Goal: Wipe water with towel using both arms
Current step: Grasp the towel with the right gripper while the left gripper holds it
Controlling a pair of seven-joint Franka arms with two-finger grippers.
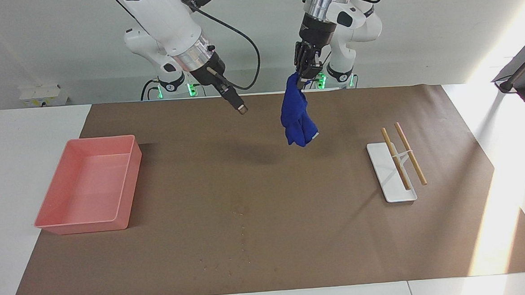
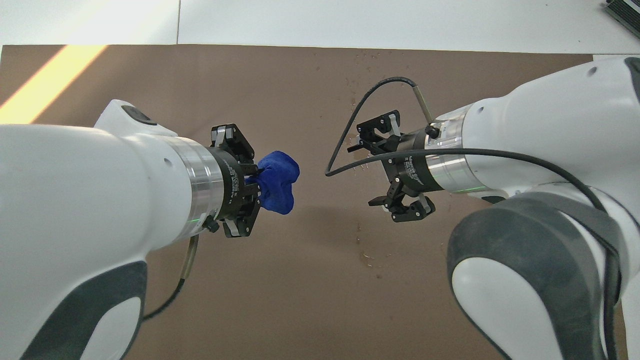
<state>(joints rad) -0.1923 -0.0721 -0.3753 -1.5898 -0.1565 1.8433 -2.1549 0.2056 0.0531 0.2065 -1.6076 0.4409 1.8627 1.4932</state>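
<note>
My left gripper is shut on the top of the royal-blue towel, which hangs in a wrinkled bundle above the brown mat, near the robots' edge. The towel also shows in the overhead view, just ahead of the left gripper. My right gripper hangs in the air beside the towel, toward the right arm's end, and holds nothing. The water is a faint darker blotch on the mat, farther from the robots than both grippers, with tiny specks farther out still.
A pink tray sits on the brown mat toward the right arm's end. A small white tray with two wooden sticks across it lies toward the left arm's end.
</note>
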